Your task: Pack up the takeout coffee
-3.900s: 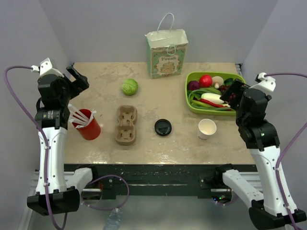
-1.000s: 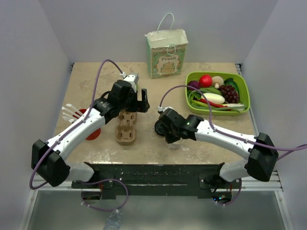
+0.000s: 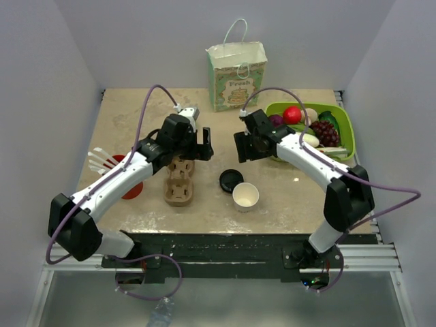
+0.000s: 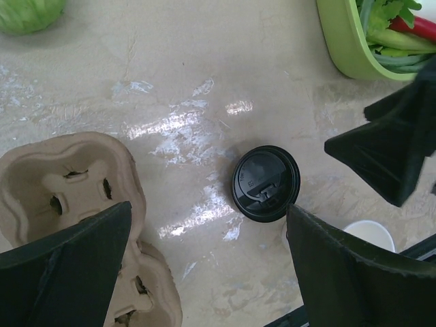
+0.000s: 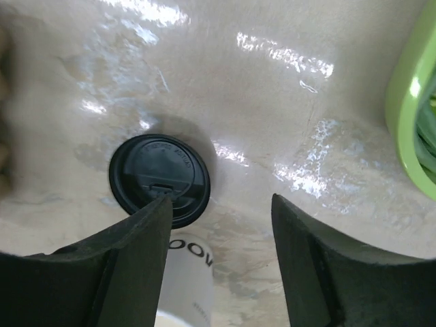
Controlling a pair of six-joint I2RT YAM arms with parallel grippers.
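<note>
The takeout coffee is a bare white paper cup (image 3: 245, 196) standing upright near the table's front edge, just in front and right of a loose flat black lid (image 3: 231, 180). My right gripper (image 3: 241, 148) is open and empty, above and behind both. In the right wrist view it (image 5: 221, 266) looks down on the lid (image 5: 160, 178) and the cup (image 5: 191, 272). My left gripper (image 3: 204, 146) is open and empty, hovering over the far end of a brown pulp cup carrier (image 3: 180, 178). The left wrist view shows the gripper (image 4: 211, 272), the lid (image 4: 266, 182), the cup rim (image 4: 371, 235) and the carrier (image 4: 75, 177).
A paper gift bag (image 3: 236, 75) stands open at the back centre. A green tray (image 3: 344, 150) of vegetables lies at the right. A red cup (image 3: 129, 187) of white utensils stands at the left. A lettuce (image 4: 27, 10) lies behind the carrier.
The cup has moved from the table's right side to beside the lid. In the last second my right gripper let go of it and drew up and back. My left arm barely moved.
</note>
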